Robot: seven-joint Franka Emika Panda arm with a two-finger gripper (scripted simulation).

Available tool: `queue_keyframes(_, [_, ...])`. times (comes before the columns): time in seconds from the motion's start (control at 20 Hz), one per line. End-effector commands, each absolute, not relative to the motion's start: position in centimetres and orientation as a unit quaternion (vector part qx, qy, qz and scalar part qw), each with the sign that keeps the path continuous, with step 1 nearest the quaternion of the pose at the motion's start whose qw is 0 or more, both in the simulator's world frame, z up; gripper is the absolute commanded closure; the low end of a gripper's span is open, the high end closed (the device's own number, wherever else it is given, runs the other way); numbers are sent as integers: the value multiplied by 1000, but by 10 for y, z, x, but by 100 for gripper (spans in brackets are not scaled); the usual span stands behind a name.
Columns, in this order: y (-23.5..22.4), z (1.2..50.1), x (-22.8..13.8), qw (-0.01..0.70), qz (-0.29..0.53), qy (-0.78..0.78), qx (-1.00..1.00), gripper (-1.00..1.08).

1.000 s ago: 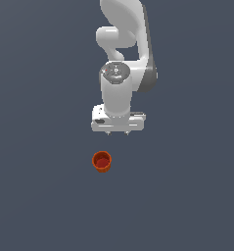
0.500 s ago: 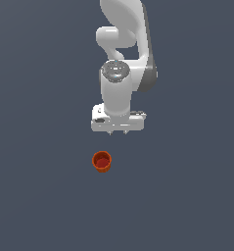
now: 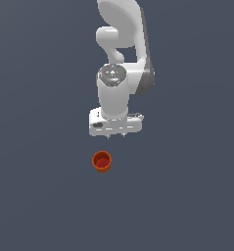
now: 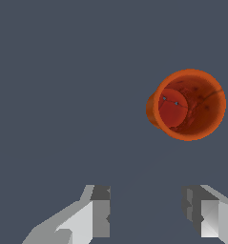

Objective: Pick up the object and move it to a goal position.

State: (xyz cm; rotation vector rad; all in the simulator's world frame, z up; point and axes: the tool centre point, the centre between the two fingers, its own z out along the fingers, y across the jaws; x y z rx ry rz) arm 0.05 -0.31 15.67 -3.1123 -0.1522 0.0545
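Observation:
The object is a small orange-red round cup [image 3: 102, 162] with a darker red inside, standing upright on the dark grey floor. It also shows in the wrist view [image 4: 188, 105], seen from above with its mouth open. My white gripper [image 3: 117, 136] hangs above the floor, a little beyond the cup and slightly toward the exterior view's right. It does not touch the cup. In the wrist view the gripper [image 4: 147, 214] is open and empty, its two fingers [image 4: 98, 212] spread with bare floor between them.
The white arm [image 3: 122, 59] rises behind the gripper. The dark grey floor [image 3: 187, 196] stretches all around, with no other objects in view.
The gripper has shifted slightly toward the exterior view's left and a little lower, nearer the cup. The cup has not moved.

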Motion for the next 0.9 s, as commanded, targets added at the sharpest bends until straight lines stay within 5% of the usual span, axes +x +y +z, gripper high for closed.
queue_keyframes(0.0, [-8, 154, 6, 12, 14, -67, -998, -20])
queue_keyframes(0.85, [-60, 123, 61, -4, -20, -254, -967, -20])
